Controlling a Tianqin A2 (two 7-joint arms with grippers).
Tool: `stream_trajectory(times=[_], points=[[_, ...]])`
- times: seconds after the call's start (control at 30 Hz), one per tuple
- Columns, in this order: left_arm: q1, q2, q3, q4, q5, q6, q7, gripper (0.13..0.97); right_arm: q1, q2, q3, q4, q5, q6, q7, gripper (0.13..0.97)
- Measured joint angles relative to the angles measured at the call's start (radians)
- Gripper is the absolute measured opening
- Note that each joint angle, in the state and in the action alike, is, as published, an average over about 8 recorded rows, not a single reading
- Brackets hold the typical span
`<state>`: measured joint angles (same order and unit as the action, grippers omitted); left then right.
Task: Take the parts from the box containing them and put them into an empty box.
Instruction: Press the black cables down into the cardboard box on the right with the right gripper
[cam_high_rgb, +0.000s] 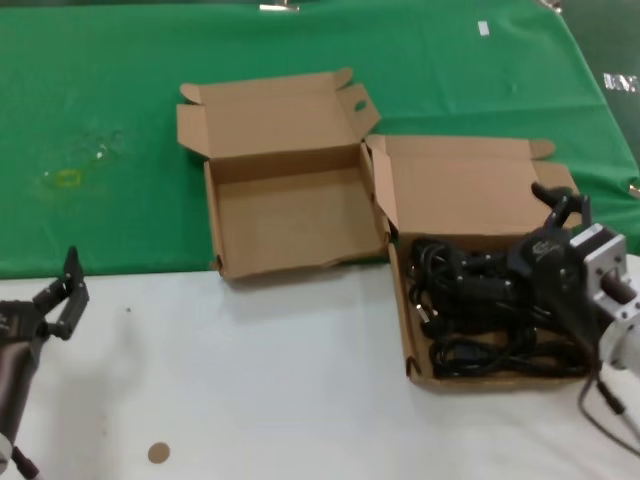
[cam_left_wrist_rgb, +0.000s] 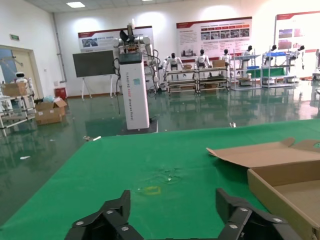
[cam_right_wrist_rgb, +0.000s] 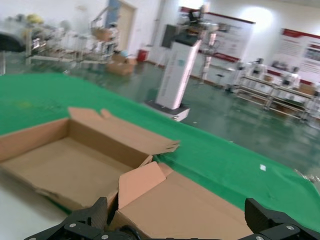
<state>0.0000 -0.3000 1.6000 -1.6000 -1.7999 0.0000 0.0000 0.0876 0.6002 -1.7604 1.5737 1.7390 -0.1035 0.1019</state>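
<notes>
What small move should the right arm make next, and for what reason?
Probably lower the right pincer onto the power cords and close on one bundle. It stands open over the full box and holds nothing, the cords all lie inside that box, and the empty box beside it has received none. The left pincer waits, open, near the table's edge.

Robotics lab hall: humanoid robots (cam_left_wrist_rgb: 202, 59) on racks, wall posters (cam_left_wrist_rgb: 213, 35), glossy green floor (cam_left_wrist_rgb: 60, 140), shelving (cam_left_wrist_rgb: 280, 70).

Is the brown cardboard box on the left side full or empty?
Empty. The left brown cardboard box stands open with a bare floor, while the black coiled power cords lie in the right cardboard box.
</notes>
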Motion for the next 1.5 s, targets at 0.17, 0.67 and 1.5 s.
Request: stream_trajectory(times=[0.17, 0.67, 1.5], points=[[0.000, 0.000, 0.000, 0.000, 0.000, 0.000, 0.000, 0.601, 0.063, 0.149, -0.042, 0.005, -0.047, -0.127, 0.095, 0.966], [0.000, 0.000, 0.000, 0.000, 0.000, 0.000, 0.000, 0.286, 0.357, 0.376, -0.145, -0.034, -0.140, -0.646, 0.079, 0.966], [0.000, 0.000, 0.000, 0.000, 0.000, 0.000, 0.000, 0.152, 0.685, 0.236, -0.323, -0.275, -0.399, -0.977, -0.162, 0.908]])
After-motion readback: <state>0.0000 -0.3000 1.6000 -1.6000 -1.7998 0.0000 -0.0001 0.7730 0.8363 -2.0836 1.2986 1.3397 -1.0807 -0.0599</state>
